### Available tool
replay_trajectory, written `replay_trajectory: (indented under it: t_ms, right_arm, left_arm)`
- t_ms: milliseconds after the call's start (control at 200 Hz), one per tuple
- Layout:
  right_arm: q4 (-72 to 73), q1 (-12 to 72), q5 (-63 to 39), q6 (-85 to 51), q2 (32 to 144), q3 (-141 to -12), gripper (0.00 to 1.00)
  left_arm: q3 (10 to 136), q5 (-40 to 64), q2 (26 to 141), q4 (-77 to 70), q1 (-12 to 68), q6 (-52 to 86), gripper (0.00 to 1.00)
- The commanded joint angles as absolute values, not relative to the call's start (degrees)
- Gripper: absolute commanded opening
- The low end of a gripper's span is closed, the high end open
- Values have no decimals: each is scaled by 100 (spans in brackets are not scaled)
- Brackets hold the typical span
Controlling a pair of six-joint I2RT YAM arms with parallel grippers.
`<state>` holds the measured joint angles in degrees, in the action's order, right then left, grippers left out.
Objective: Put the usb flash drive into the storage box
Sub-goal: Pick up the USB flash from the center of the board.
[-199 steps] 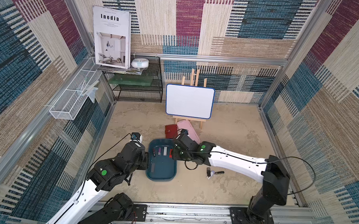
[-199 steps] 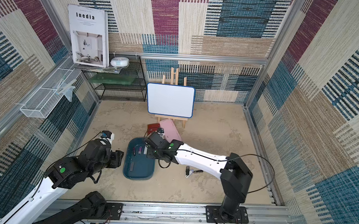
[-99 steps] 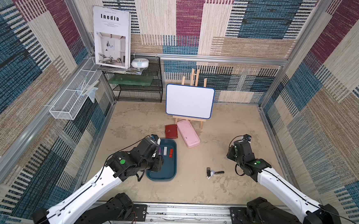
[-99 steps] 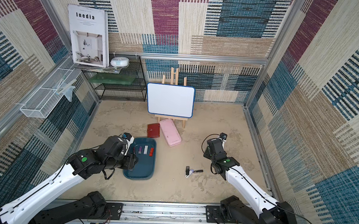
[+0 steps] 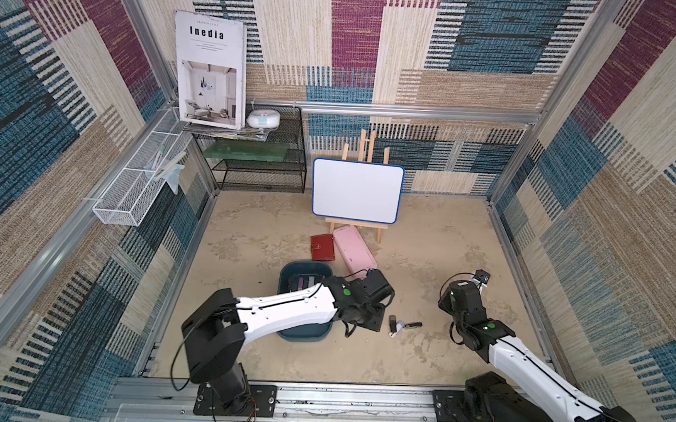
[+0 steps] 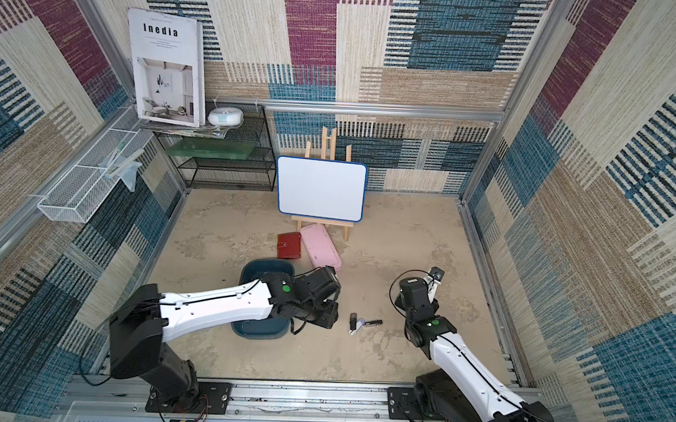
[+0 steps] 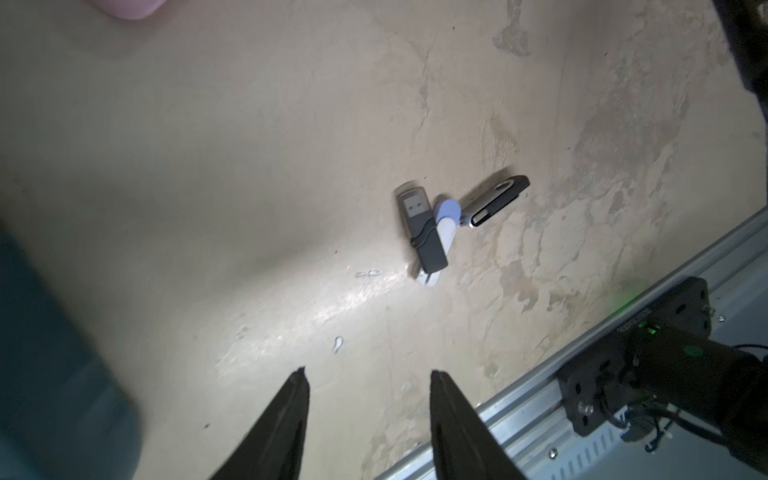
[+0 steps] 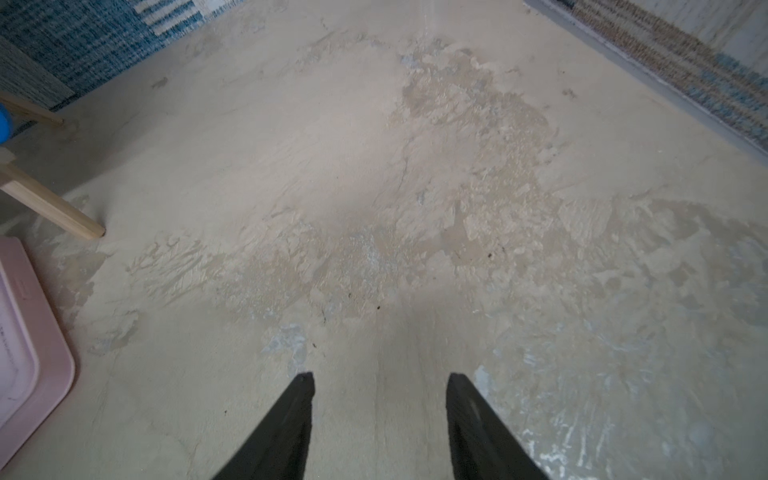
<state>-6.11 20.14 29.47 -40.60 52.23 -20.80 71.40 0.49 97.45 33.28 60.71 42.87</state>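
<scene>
Three usb flash drives (image 5: 397, 326) lie bunched on the sandy table: a dark grey one (image 7: 422, 226) resting on a white and lilac one (image 7: 446, 224), and a black one (image 7: 496, 199) just beside them. In both top views they lie right of the storage box (image 6: 357, 323). The storage box (image 5: 305, 266) (image 6: 262, 264) is a dark teal tray with small coloured sticks (image 5: 303, 284) inside, half hidden under my left arm. My left gripper (image 7: 369, 374) is open and empty, short of the drives. Over bare table at the right, my right gripper (image 8: 380, 376) is open and empty.
A red wallet (image 5: 322, 247) and a pink oblong case (image 5: 354, 251) lie just behind the box. A whiteboard on a wooden easel (image 5: 357, 191) stands further back, a black wire shelf (image 5: 258, 167) at the back left. A metal rail (image 5: 317, 395) runs along the front edge.
My left arm has swung from the box's left side across it to its right side, near the loose drives. My right arm has pulled away from the box to the table's right side.
</scene>
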Motion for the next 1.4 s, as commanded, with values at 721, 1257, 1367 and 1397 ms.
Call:
replay_trajectory:
  t_ms: [721, 1257, 1367, 1397]
  right_arm:
    - [-326, 2011, 2979, -4132, 5309, -2046, 57]
    - [-309, 2012, 2959, -4125, 5380, -2060, 57]
    - [-305, 2012, 2954, -4123, 5381, -2065, 57]
    - [-299, 2009, 2952, -4124, 5381, -2065, 57]
  left_arm:
    - [9185, 160, 12263, 3929, 6120, 4378, 43]
    - [9231, -220, 12402, 4347, 6096, 4202, 32]
    - [9151, -332, 12334, 4444, 6067, 4146, 31]
    - [9119, -349, 12316, 4432, 6052, 4140, 31]
